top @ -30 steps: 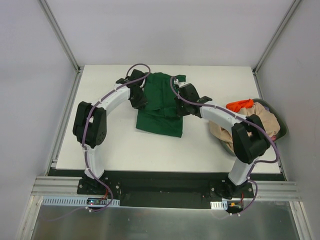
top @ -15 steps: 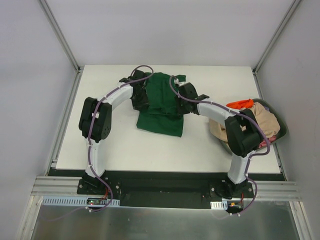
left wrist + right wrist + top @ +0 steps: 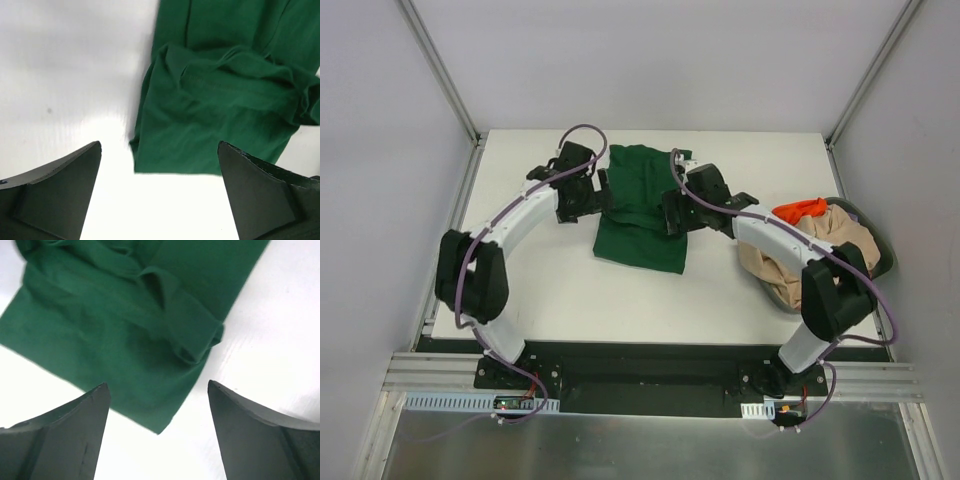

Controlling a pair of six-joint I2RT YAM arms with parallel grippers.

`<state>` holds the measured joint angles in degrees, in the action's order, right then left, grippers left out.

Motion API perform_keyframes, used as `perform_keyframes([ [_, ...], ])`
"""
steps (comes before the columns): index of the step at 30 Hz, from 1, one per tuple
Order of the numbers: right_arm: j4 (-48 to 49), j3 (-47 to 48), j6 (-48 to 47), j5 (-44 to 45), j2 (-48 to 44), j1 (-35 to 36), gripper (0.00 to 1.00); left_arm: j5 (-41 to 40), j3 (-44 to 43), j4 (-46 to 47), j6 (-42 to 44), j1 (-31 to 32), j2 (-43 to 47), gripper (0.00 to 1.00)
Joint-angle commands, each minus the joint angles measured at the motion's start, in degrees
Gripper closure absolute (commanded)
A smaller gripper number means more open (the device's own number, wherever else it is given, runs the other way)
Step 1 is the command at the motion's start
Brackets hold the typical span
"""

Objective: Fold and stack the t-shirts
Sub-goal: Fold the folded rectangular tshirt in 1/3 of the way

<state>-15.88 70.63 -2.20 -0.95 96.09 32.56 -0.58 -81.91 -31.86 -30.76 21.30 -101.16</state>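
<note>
The dark green t-shirt (image 3: 642,212) lies flat on the white table (image 3: 520,290), folded into a rough rectangle. My left gripper (image 3: 601,196) hovers at the shirt's left edge and my right gripper (image 3: 671,214) at its right edge. In the left wrist view the left gripper (image 3: 159,145) is open with nothing between its fingers, and the green t-shirt (image 3: 220,100) lies just beyond the tips. In the right wrist view the right gripper (image 3: 157,384) is open and empty over a corner of the green t-shirt (image 3: 115,325).
At the right edge of the table stands a dark round basket (image 3: 880,243) holding a beige t-shirt (image 3: 815,258) with an orange one (image 3: 800,209) on top. The right arm's elbow (image 3: 830,295) stands in front of the basket.
Both grippers have opened and let go of the green t-shirt, which now lies folded on the table. The left arm's elbow has swung out to the left.
</note>
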Motion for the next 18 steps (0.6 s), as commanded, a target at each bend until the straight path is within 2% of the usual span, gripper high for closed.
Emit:
perform_keyframes([
  [1, -1.6, -2.7, -0.4, -3.4, -4.4, 3.8, 0.18, -4.7, 9.5, 0.6, -3.6, 0.0, 10.3, 0.01],
  [5, 1.8, -3.4, 0.8, -9.6, -2.3, 6.2, 0.15, -4.2, 18.2, 1.9, -5.4, 0.0, 16.2, 0.01],
  [8, 2.8, 0.5, 1.4, -13.3, 2.5, 6.3, 0.04, -2.0, 23.1, 3.5, -5.7, 0.0, 18.8, 0.01],
  [18, 2.2, 14.7, 1.4, -15.0, 18.4, 5.2, 0.04, -3.8, 31.2, 4.6, -6.4, 0.0, 25.4, 0.01],
])
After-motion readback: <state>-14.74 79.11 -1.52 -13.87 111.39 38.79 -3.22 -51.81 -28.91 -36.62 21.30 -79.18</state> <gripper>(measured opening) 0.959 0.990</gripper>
